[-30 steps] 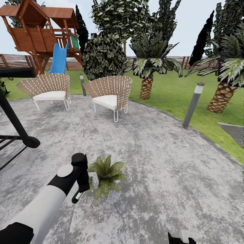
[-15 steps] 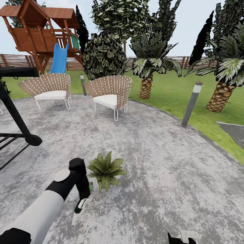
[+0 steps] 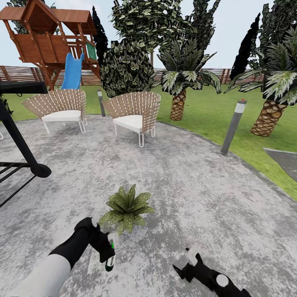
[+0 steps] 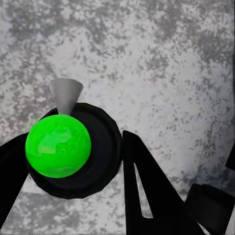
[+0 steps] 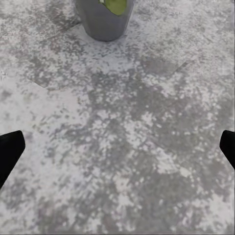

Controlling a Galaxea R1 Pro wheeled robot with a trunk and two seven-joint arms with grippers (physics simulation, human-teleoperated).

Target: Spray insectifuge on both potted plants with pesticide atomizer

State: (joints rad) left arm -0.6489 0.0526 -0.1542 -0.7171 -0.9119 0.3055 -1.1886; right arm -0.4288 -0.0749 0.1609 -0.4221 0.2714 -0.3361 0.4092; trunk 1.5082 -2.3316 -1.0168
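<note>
While the atomizer [image 3: 109,252] hung in the left gripper [image 3: 106,250], low over the patio [image 3: 198,181], the pick-up part of the task looked done. In the left wrist view the bottle [image 4: 58,145] showed end-on as a bright green round shape in a dark ring, with a grey cone beside it, and the black fingers [image 4: 147,191] closed against it on both sides. From the head view the bottle pointed mostly downward, just beside the near edge of the plant [image 3: 126,206], so whether its nozzle faced the leaves could not be told.

That plant, a rosette of speckled green leaves, stood on the stone just ahead of the left gripper. No spray or wetting showed on it, so I judged the covering not yet confirmed. The right gripper [image 3: 186,264] hovered near the patio to the right of the plant, holding nothing; in its wrist view the two fingertips [image 5: 11,149] sat at opposite edges, jaws wide, with a grey pot [image 5: 104,19] ahead on the stone.

Two wicker chairs [image 3: 134,113], palms [image 3: 181,82] and the fence [image 3: 20,73] lay well beyond. One plant appeared in the head view, so finding and spraying the second was left.
</note>
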